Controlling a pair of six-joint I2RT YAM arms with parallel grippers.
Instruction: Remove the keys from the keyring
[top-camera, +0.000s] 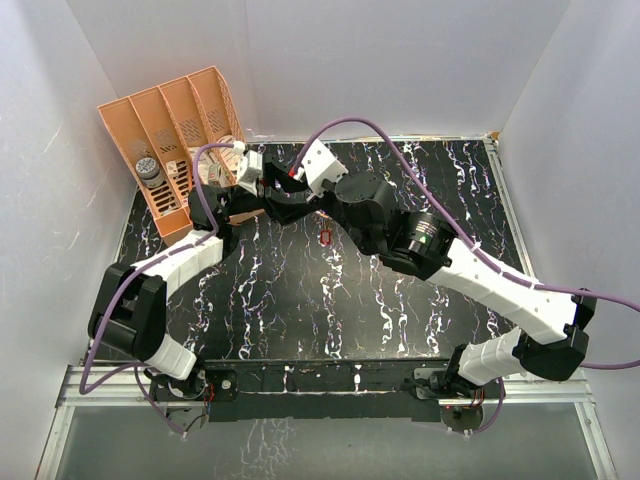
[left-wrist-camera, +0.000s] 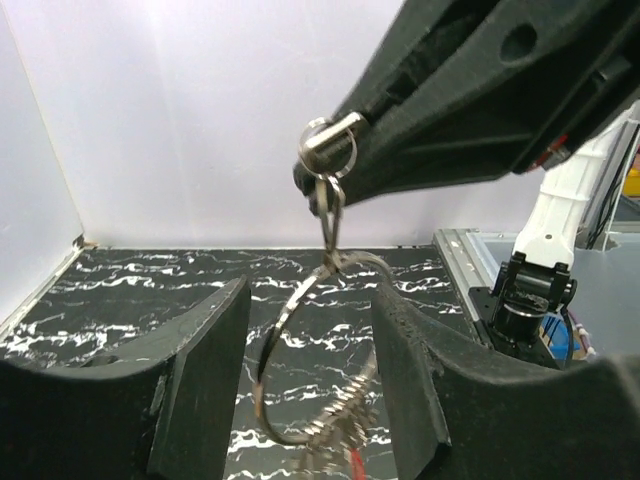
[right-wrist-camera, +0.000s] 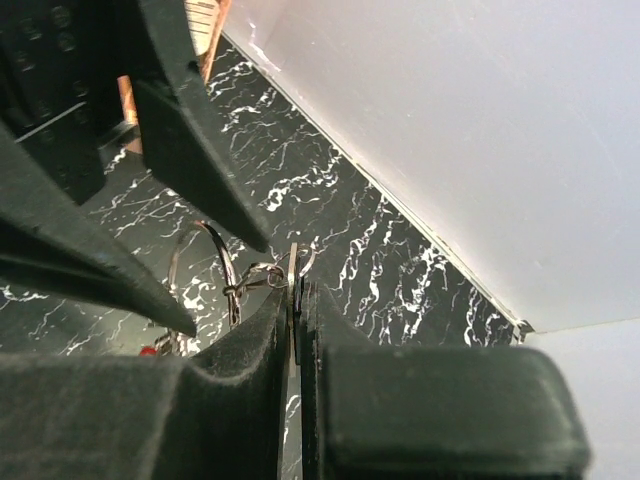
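The keyring (left-wrist-camera: 294, 299) is a thin silver wire loop hanging in the air above the black marbled table (top-camera: 300, 320). A blurred bunch of silver keys (left-wrist-camera: 339, 414) hangs at its lower end, with a red bit just below them. My right gripper (left-wrist-camera: 322, 172) comes in from the upper right, shut on a small silver ring (left-wrist-camera: 328, 145) linked to the top of the keyring. My left gripper (left-wrist-camera: 312, 300) is open, one finger on each side of the loop, neither clearly touching it. In the right wrist view the loop (right-wrist-camera: 228, 262) hangs just beyond my shut right gripper (right-wrist-camera: 296, 290). From above, both grippers (top-camera: 240, 187) (top-camera: 272, 195) meet over the middle of the table's back half.
An orange slotted file rack (top-camera: 175, 140) stands at the back left corner, close behind the left gripper, with a small capped bottle (top-camera: 148, 172) in it. A small red piece (top-camera: 325, 237) hangs from the keyring. White walls enclose three sides.
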